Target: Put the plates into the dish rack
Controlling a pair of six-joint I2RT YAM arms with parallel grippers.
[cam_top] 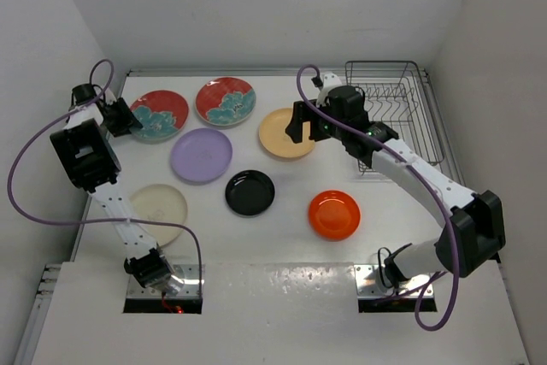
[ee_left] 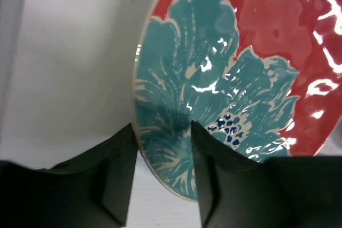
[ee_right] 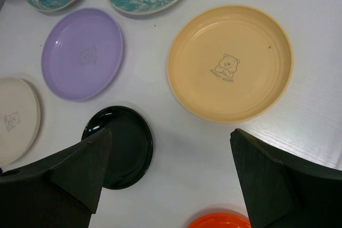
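Seven plates lie flat on the white table: two red with teal flowers (cam_top: pixel 160 114) (cam_top: pixel 226 101), lavender (cam_top: pixel 201 155), pale yellow (cam_top: pixel 275 138), black (cam_top: pixel 249 192), orange (cam_top: pixel 334 214) and cream-white (cam_top: pixel 158 209). My left gripper (cam_top: pixel 128 119) is at the left red plate's left rim. In the left wrist view the gripper (ee_left: pixel 162 126) is open, with the plate's rim (ee_left: pixel 160 185) between its jaws. My right gripper (cam_top: pixel 299 132) hovers wide open and empty (ee_right: pixel 171 132) above the yellow plate (ee_right: pixel 230 62). The dish rack (cam_top: pixel 402 117) holds no plates.
White walls close the table at the left, back and right. The rack stands in the back right corner against the wall. The left red plate lies close to the left wall. Purple cables loop off both arms.
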